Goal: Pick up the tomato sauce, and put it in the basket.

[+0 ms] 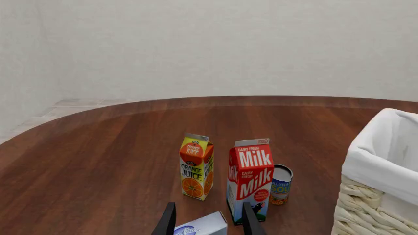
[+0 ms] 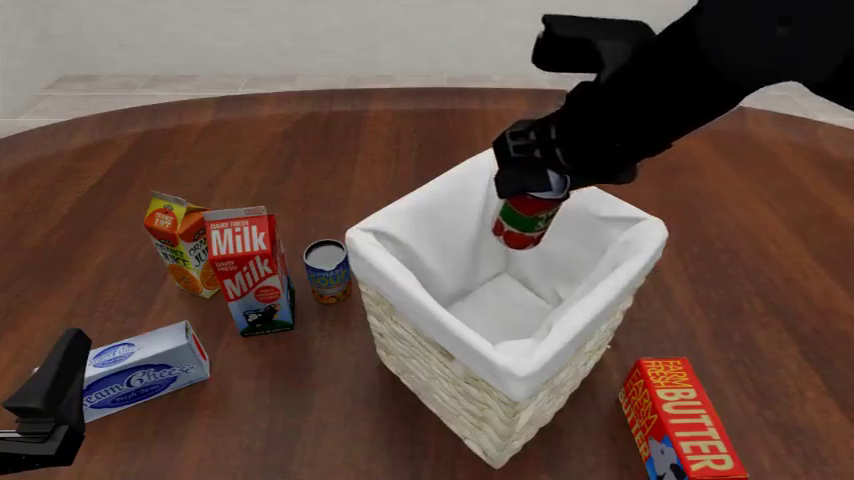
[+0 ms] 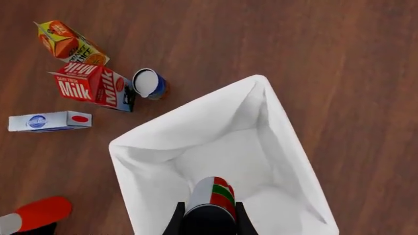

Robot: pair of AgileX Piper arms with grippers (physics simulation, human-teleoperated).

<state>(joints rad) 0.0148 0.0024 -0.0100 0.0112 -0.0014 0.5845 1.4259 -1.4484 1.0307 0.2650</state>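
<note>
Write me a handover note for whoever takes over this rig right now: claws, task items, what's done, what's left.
Right claw: shut on the tomato sauce, holding it upright over the basket opening.
Left claw: open, holding nothing, low near the cream cheese box.
Done: can picked up and carried above the basket.
Left: lower or release the can into the basket, then pull the right arm clear.
</note>
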